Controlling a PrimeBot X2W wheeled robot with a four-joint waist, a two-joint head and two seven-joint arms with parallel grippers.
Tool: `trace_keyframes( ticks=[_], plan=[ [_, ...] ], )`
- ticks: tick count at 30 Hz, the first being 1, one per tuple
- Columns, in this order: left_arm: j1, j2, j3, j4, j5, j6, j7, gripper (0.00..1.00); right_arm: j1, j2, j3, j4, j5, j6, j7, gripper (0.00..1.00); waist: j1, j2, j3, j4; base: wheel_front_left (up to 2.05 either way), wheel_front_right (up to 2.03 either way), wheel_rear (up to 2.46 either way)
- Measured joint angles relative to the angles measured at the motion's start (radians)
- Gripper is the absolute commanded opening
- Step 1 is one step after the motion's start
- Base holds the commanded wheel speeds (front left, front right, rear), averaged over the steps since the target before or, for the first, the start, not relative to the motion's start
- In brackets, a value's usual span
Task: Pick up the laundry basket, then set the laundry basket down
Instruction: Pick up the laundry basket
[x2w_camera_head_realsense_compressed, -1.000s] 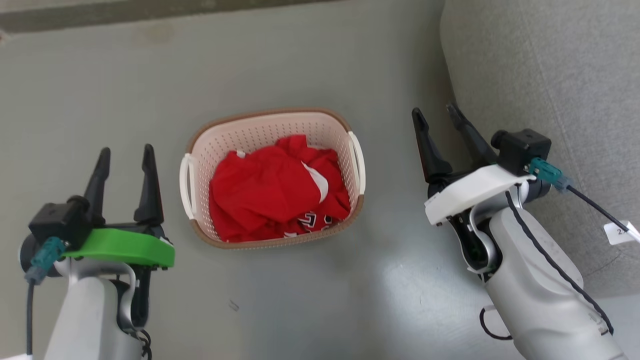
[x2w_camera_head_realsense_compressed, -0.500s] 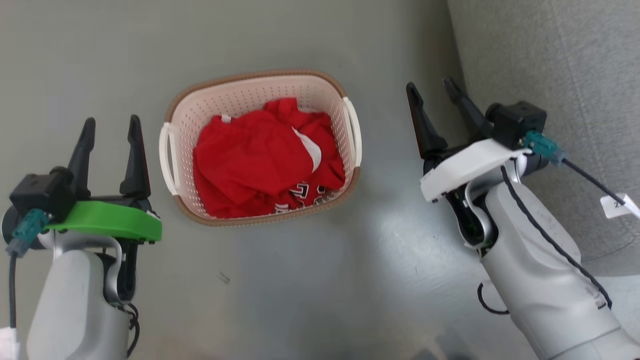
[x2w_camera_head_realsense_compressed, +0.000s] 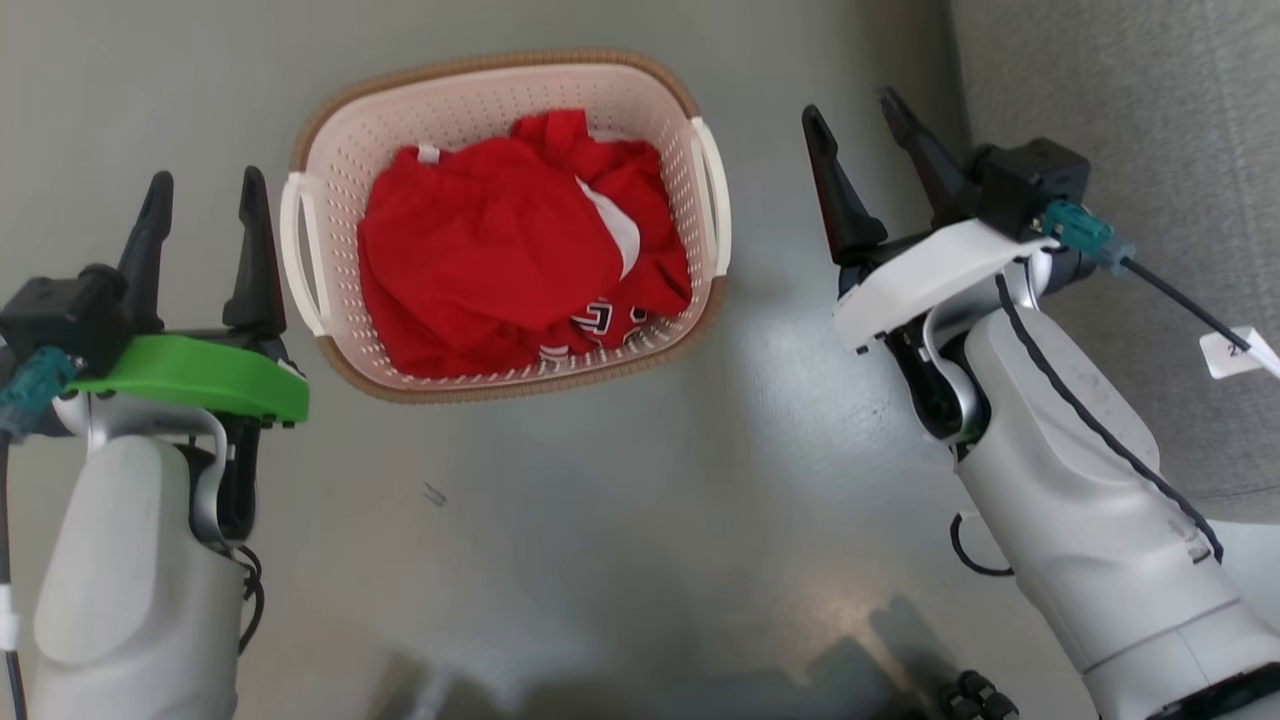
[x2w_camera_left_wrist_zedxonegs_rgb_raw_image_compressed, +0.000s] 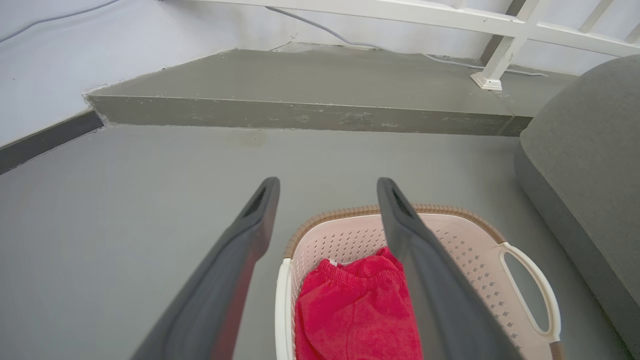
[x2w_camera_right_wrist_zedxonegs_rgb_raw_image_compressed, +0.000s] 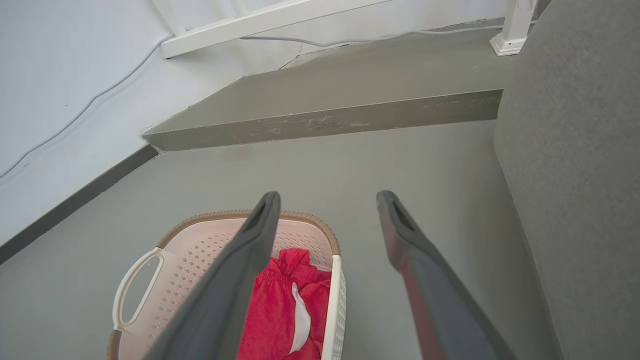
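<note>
Low over a bare grey floor (x2w_camera_head_realsense_compressed: 620, 500), with a grey upholstered seat (x2w_camera_head_realsense_compressed: 1130, 90) just off the outer side of the right gripper (x2w_camera_head_realsense_compressed: 850, 108) and a raised grey step (x2w_camera_left_wrist_zedxonegs_rgb_raw_image_compressed: 300, 112) well ahead of the fingertips. Both arms down, fingers pointing forward. Wide apart and holding nothing, the left gripper (x2w_camera_head_realsense_compressed: 203, 185); same story on the right, spread and empty.

Between the two, sitting on the floor: the laundry basket (x2w_camera_head_realsense_compressed: 480, 100), cream, perforated, with a brown woven-look rim. Looks like the reach-in before the pick-up, with no grasp yet.

Inside the basket, one crumpled red garment (x2w_camera_head_realsense_compressed: 480, 260) with white trim and a bit of black-and-white lettering. Nothing else to make out in there.

Now the grab points. One white handle (x2w_camera_head_realsense_compressed: 300, 250) just beside the left gripper's inner finger, perhaps touching, hard to call. On the right, a clear gap across to the other handle (x2w_camera_head_realsense_compressed: 712, 195).

Next, most likely: right gripper inward, fingers of each straddling a handle loop, closing together, then lifting level so as not to tip the load.

Smallest of all, a white tag (x2w_camera_head_realsense_compressed: 1235, 352) on the right wrist's cable.
</note>
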Motion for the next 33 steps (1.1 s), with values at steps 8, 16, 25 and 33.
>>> trace_keyframes(
  ticks=[8,16,25,33],
  plan=[
    [-0.063,0.014,-0.001,0.092,-0.01,-0.005,0.017,1.0,-0.06,0.0,0.028,0.053,0.016,0.0,0.0,1.0,0.0,0.0,0.075,0.004,0.0,0.0,0.0],
    [-0.144,0.016,-0.007,0.186,-0.029,-0.005,0.033,1.0,-0.123,-0.001,0.071,0.13,0.044,0.002,0.0,1.0,0.0,0.0,0.135,0.011,0.0,0.0,0.0],
    [-0.218,0.012,-0.054,0.299,-0.029,-0.006,0.055,1.0,-0.181,-0.002,0.113,0.225,0.097,0.013,0.004,1.0,0.0,0.0,0.182,0.029,0.0,0.0,0.0],
    [-0.284,0.0,-0.079,0.389,-0.037,-0.007,0.067,1.0,-0.247,-0.002,0.141,0.296,0.153,0.018,0.044,1.0,0.0,0.0,0.221,0.046,0.0,0.0,0.0]
  ],
)
